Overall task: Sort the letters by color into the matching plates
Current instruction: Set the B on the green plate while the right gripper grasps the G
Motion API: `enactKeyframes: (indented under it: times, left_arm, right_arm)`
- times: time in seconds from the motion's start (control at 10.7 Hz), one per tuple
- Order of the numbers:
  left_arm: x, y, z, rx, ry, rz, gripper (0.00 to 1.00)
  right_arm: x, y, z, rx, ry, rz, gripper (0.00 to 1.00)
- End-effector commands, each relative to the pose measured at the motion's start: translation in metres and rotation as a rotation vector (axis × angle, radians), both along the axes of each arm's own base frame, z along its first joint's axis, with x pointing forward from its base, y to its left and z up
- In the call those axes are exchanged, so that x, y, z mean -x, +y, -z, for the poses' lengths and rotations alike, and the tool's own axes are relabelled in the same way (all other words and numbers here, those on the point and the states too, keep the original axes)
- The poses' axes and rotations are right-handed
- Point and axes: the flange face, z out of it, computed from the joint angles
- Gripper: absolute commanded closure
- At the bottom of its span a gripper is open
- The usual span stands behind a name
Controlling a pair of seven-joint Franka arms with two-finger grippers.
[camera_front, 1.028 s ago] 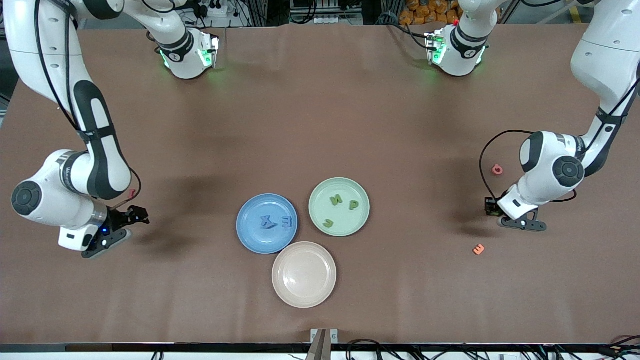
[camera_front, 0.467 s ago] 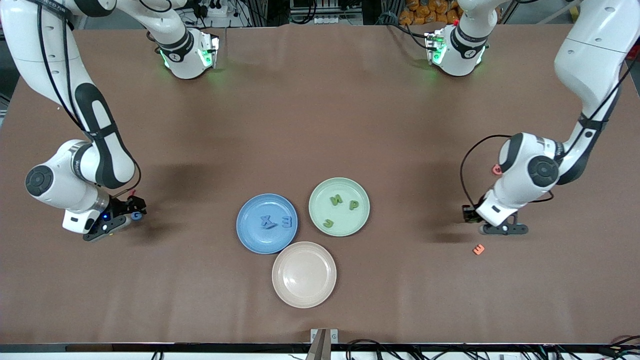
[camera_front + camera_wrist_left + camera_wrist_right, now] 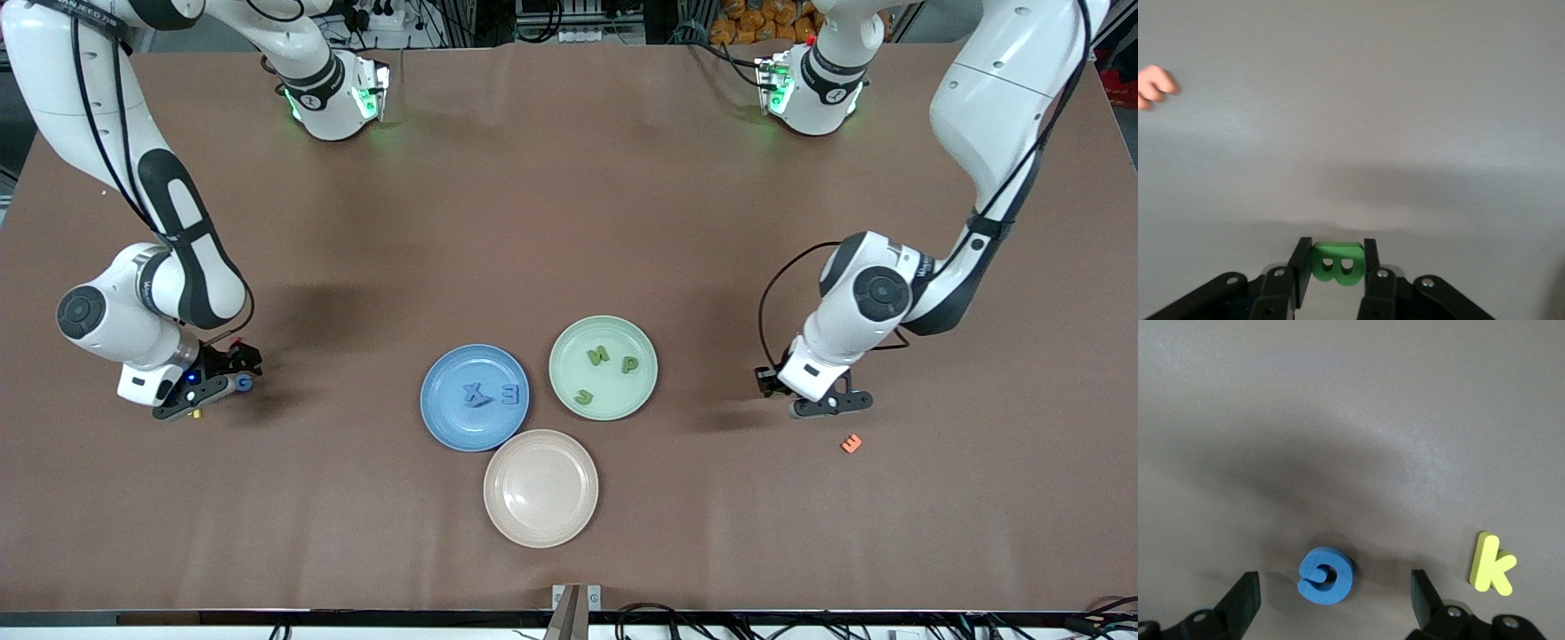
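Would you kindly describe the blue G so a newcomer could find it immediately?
Look toward the right arm's end of the table, where the right gripper hangs low with open fingers. The blue G lies between them, beside a yellow K, and is the only blue letter outside a plate.

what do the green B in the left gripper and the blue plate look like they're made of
Green B: likely soft foam; thick, chunky, rounded edges, no shine, held between the left gripper's fingers.
Blue plate: probably plastic or a fibre composite, matte; even colour, only a faint sheen, thin raised rim. The exact material cannot be told from the look alone.
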Motion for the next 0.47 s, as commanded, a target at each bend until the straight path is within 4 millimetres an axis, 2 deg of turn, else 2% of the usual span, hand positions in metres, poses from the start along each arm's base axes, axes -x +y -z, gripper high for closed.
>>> enactKeyframes:
  times: [0.0,0.19,0.37]
  left_arm:
    - [0.008,-0.079,-0.015,0.042,-0.02,-0.104,1.0]
    - [0.017,-0.128,-0.026,0.077,-0.033,-0.15,1.0]
    - [0.023,-0.164,-0.037,0.111,-0.047,-0.178,1.0]
  right_arm:
    - [0.01,0.002,0.003,-0.001,-0.013,-0.014,0.26]
    - [0.011,0.003,0.004,-0.003,-0.01,-0.015,0.46]
    - [0.01,0.005,0.003,-0.006,-0.012,-0.007,0.59]
